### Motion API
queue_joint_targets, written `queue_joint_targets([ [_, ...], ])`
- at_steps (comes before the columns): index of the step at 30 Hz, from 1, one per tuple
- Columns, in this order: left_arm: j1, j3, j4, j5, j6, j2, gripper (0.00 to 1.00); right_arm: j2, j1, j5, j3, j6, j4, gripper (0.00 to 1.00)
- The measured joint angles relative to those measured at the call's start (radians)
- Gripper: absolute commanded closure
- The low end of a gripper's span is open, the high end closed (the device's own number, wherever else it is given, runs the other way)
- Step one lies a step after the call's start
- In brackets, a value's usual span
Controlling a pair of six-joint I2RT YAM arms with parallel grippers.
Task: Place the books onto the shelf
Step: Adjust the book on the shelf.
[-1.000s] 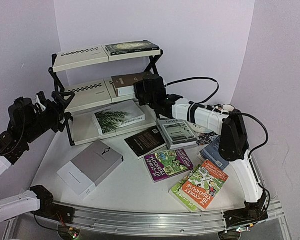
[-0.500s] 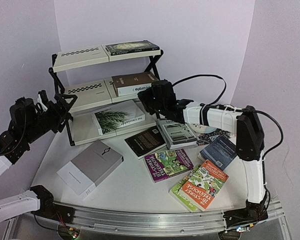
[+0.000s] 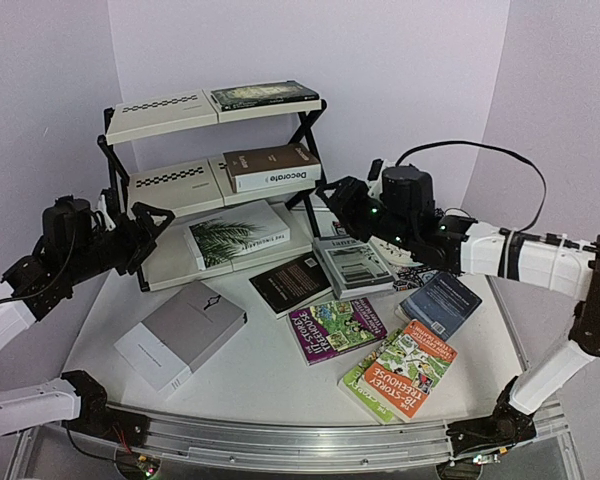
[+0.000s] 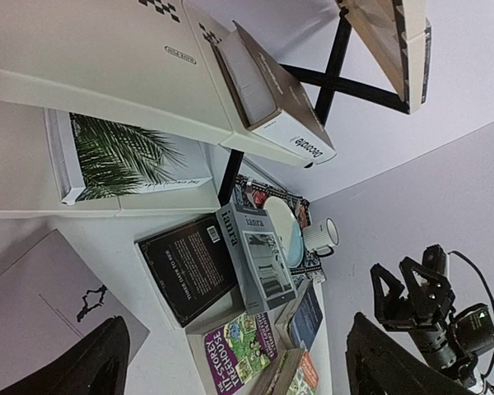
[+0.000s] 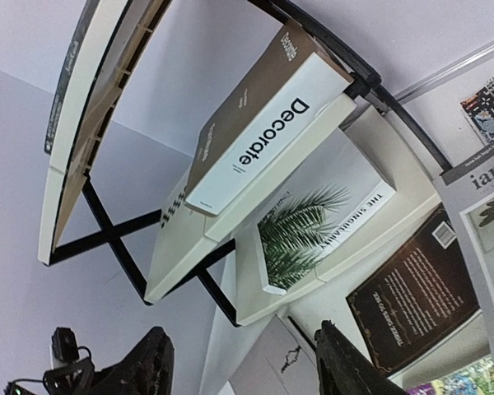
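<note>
The shelf (image 3: 165, 180) stands at the back left. Its top board holds a dark book (image 3: 265, 95), the middle board brown "Decorate" (image 3: 272, 167) (image 5: 255, 140), and the bottom board the palm-leaf book (image 3: 235, 238). On the table lie a grey book (image 3: 180, 333), a black book (image 3: 292, 282), "laura" (image 3: 352, 265), a dark blue book (image 3: 440, 303) and three colourful paperbacks (image 3: 337, 328) (image 3: 400, 368). My right gripper (image 3: 342, 200) (image 5: 243, 333) hovers open and empty, right of "Decorate". My left gripper (image 3: 145, 225) (image 4: 236, 329) is open and empty by the shelf's left end.
A white mug (image 4: 321, 237) and a plate (image 4: 281, 230) sit on a patterned placemat (image 3: 415, 275) at the back right, behind my right arm. Purple walls close in behind the shelf and on both sides.
My right gripper opened, let go of "Decorate" on the middle board and drew back to the right. My left gripper edged right, toward the shelf.
</note>
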Motion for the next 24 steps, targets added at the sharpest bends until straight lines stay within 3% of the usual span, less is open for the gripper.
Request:
queue_joint_targets([
  [10, 0.000, -0.067, -0.003, -0.009, 0.043, 0.039, 0.43, -0.061, 0.000, -0.080, -0.134, -0.112, -0.066, 0.32],
  [16, 0.000, -0.120, 0.042, -0.002, 0.051, 0.087, 0.44, -0.061, 0.000, -0.107, -0.185, -0.144, -0.081, 0.31],
  [24, 0.014, -0.227, 0.220, 0.033, 0.022, 0.184, 0.43, -0.046, 0.000, -0.141, -0.188, -0.194, -0.074, 0.30],
])
